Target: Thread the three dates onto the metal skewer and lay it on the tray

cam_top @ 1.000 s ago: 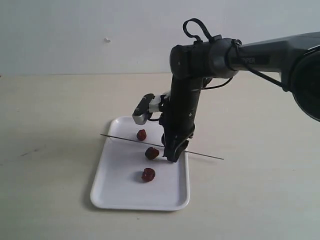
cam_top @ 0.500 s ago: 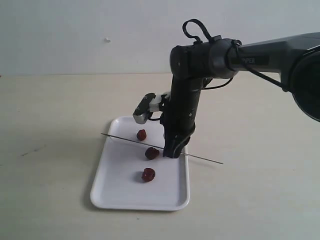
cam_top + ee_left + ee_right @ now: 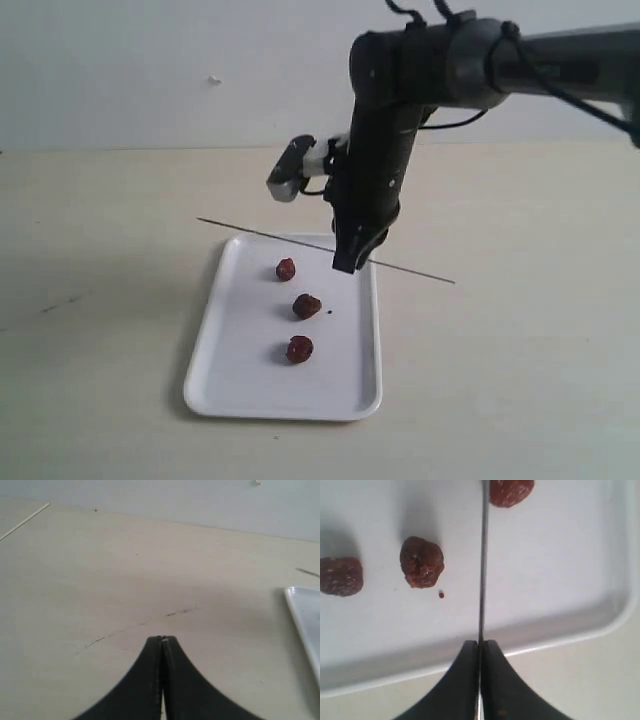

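Right tool [image 3: 344,264] points steeply down mid-frame from its bent arm, clamped on the metal skewer [image 3: 270,237] above the upper right of the tray [image 3: 245,372]; left tool [image 3: 161,640] is pressed together.

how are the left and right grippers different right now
The right gripper is shut on the metal skewer; the left gripper is shut on nothing. The right gripper hangs over the rim of the tray; the left gripper is over bare table beside the tray. Both have their jaws closed.
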You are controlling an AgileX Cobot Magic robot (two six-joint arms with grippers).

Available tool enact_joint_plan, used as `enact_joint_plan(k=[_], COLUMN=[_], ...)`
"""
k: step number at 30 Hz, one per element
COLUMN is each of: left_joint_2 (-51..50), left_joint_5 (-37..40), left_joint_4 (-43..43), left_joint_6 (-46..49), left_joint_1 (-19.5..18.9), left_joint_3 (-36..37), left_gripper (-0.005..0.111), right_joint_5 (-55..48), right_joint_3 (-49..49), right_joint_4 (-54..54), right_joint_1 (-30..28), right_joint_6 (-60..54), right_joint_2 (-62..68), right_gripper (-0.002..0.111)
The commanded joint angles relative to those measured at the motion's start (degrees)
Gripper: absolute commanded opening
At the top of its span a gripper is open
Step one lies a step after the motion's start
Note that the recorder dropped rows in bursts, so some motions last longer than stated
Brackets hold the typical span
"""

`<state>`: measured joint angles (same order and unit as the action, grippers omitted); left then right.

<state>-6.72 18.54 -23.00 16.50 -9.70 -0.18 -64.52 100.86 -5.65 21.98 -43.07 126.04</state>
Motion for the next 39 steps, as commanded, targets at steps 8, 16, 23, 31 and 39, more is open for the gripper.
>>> enact_joint_plan(k=[8,16,23,31,39], left_joint_2=[0.2,0.2,0.2,0.2,0.2], left_joint_5=[-0.3,-0.3,-0.3,-0.3,-9.6], left_joint_4=[-0.1,-0.1,-0.1,-0.1,-9.8], left_joint_6=[-0.4,-0.4,-0.4,-0.4,-0.4], left_joint_1=[0.5,0.5,0.5,0.5,0.5], left_joint_3=[0.2,0.2,0.2,0.2,0.2], left_gripper=[0.000,0.000,0.000,0.000,0.000], right_joint_5=[-5.4,-5.4,3.7,7.5,9.8], right_joint_3=[0.1,-2.7,-11.3,-15.4,-15.4], right_joint_4=[1.9,1.7,1.6,1.3,-0.4], right_joint_1=[0.0,-2.6,-12.0,-19.0,-19.3], right_joint_6=[-0.7,6.7,10.3,8.7,8.8], right_joint_2=[-15.1,-16.7,-16.7,-16.7,-16.7], right_gripper=[0.000,0.000,0.000,0.000,0.000])
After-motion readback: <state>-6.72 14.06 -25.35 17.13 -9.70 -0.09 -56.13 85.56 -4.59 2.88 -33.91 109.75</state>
